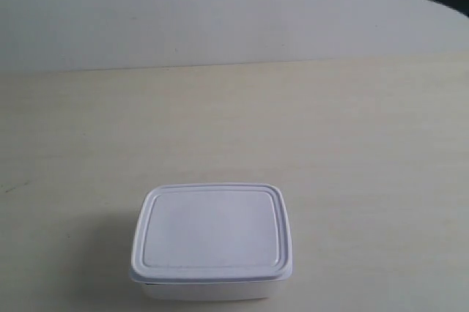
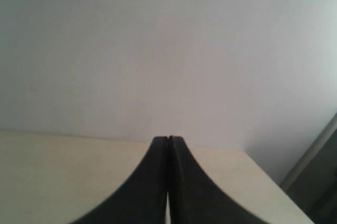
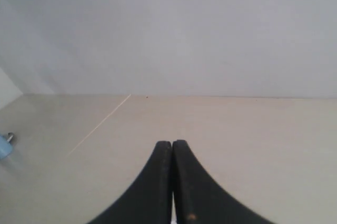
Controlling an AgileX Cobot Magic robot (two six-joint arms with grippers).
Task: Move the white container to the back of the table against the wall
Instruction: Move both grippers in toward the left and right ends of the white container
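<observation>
Though boxy, smooth round-cornered white container (image 1: 212, 239).

Open table (image 1: 234, 121) stretches from the white container (image 1: 212, 235) back to the wall (image 1: 190, 12).

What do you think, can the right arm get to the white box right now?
Probably yes, but not straight away. The table around the white container looks bare, so nothing blocks it. The right tool is shut and faces the wall, so it must turn and open first.
</observation>
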